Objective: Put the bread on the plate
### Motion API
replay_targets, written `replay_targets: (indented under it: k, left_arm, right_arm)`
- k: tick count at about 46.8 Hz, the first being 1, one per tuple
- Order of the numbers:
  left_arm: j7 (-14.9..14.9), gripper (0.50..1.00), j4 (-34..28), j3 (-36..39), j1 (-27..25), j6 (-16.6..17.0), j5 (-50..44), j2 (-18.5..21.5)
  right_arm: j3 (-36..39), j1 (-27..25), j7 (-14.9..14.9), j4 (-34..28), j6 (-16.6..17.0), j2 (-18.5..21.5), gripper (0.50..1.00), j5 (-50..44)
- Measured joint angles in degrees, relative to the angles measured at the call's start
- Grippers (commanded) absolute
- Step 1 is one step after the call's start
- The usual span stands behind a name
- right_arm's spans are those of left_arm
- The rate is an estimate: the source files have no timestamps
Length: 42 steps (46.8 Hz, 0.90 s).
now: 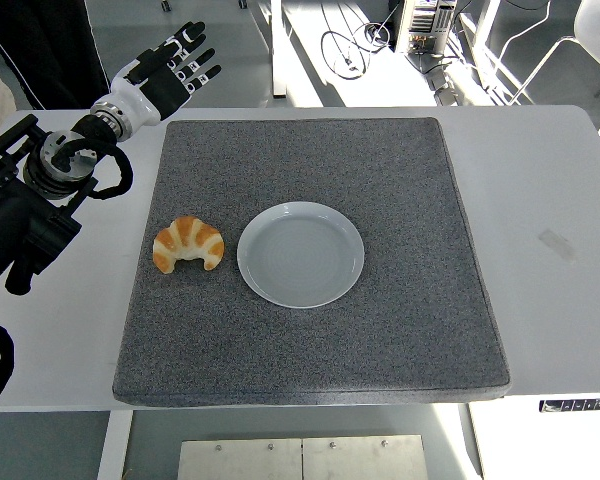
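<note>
- The bread (188,244) is a croissant, golden with pale stripes, sitting on the left part of the grey mat (310,330). Its curved back faces the far side and the two tips point toward the near edge.
- Right next to it on the right is the plate (300,254), round, pale blue-grey, nothing on it. The croissant is just beside the plate's left rim, with a thin strip of mat showing between them, so not touching as far as I can see.
- The plate sits pretty much mid-mat, a bit left of centre.
- The mat is a big square speckled grey pad, covering most of the middle of the white tabletop (540,200).
- The left hand (168,68) is up at the far-left corner, beyond the mat's far-left corner and well apart from the croissant. Fingers are spread out and stretched toward the far side, holding nothing at all. It's black and white, with a white wrist cuff behind it.
- The rest of the left arm (40,190) comes in along the left edge, black with cables looping around the joint.
- On the right side of the tabletop there's a small faint smudge or bit of tape (557,243), can't tell which.
- Past the far edge of the tabletop you can see floor with some cables (345,45) lying on it.
</note>
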Motion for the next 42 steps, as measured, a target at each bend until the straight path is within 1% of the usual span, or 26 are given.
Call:
replay_targets:
  k: [12,24,30,33,36,42]
  left_arm:
    - [-0.8,0.983,0.0,0.0,0.0,-0.2,0.1,0.0]
    - [0.0,0.983,-0.1,-0.3,-0.4,0.0,-0.3,0.3]
    - [0.2,0.983,-1.7,-2.7,-0.5,0.0,-0.3,2.7]
    - [0.2,0.983,-4.0,-2.5,-0.8,0.1,0.1,4.0]
    - [0.1,0.983,-7.0,-2.0,-0.7,0.0,0.6,6.1]
    - [-0.7,0.983,-12.0,0.3,-0.4,-0.3,7.1,10.4]
  right_arm:
    - [0.0,0.0,0.0,0.0,-0.1,0.0,1.000,0.0]
    - [0.0,0.0,0.0,0.0,0.0,0.0,1.000,0.0]
    - [0.0,0.0,0.0,0.0,0.0,0.0,1.000,0.0]
    - [0.0,0.0,0.0,0.0,0.0,0.0,1.000,0.0]
    - [0.0,0.0,0.0,0.0,0.0,0.0,1.000,0.0]
    - [0.0,0.0,0.0,0.0,0.0,0.0,1.000,0.0]
